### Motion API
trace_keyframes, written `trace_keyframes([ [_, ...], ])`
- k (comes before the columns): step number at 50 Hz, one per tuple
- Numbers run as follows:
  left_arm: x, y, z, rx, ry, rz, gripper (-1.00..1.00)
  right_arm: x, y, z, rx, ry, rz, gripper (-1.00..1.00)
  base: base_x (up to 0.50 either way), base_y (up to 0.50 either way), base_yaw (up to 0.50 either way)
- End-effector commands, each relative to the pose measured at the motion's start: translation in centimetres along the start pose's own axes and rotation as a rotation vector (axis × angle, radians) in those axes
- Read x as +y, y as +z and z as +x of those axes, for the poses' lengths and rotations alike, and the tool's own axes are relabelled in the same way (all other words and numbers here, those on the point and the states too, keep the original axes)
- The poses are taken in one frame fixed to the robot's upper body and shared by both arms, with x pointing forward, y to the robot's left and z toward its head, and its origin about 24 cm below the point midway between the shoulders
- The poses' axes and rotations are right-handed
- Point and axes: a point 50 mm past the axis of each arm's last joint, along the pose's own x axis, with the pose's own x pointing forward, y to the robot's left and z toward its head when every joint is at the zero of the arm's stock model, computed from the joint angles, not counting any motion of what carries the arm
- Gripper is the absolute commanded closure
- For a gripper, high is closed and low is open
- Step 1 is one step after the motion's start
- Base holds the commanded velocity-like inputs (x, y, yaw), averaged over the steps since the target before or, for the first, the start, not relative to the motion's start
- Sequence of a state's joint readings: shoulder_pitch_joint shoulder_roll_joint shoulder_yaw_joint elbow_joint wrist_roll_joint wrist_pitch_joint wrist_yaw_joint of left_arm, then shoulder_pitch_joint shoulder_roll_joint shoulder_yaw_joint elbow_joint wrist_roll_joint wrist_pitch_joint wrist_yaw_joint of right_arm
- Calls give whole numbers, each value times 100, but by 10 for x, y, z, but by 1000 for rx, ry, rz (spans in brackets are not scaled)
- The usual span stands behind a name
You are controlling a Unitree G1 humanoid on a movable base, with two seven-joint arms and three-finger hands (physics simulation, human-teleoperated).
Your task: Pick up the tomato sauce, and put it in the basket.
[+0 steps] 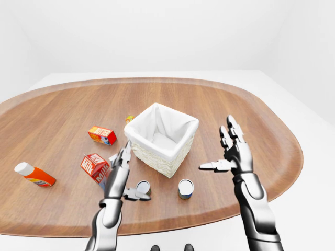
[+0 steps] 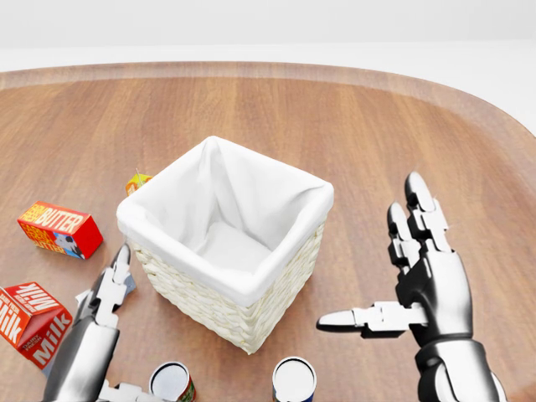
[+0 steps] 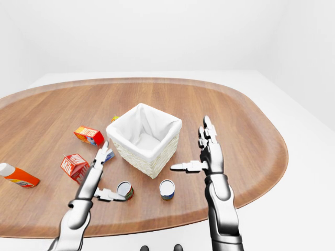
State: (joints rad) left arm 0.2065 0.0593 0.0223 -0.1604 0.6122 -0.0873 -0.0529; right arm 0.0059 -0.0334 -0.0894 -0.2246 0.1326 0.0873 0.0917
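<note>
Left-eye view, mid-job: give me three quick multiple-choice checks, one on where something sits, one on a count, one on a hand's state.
1. Where is the orange bottle?
A. Far left of the table
B. Inside the basket
C. Right of the right hand

2. How many upright cans stand below the basket?
A. One
B. Two
C. Four

3. What state is the right hand in?
A. Closed on a can
B. Closed on the basket rim
C. Open, holding nothing

Answers:
1. A, it lies alone near the left edge.
2. B, a red-labelled can by the left hand and a blue-labelled can.
3. C, its fingers are spread in the air.
</note>
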Motion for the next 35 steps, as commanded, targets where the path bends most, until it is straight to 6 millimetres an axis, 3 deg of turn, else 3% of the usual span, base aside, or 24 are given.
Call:
trace_keyframes([
  [1, -4, -7, 1, 28, 12, 45, -100, 1, -2, -1, 9, 2, -1, -100, 0, 0, 0],
  [35, -15, -7, 7, 24, -8, 82, -100, 1, -6, -1, 25, 2, 1, -100, 0, 0, 0],
])
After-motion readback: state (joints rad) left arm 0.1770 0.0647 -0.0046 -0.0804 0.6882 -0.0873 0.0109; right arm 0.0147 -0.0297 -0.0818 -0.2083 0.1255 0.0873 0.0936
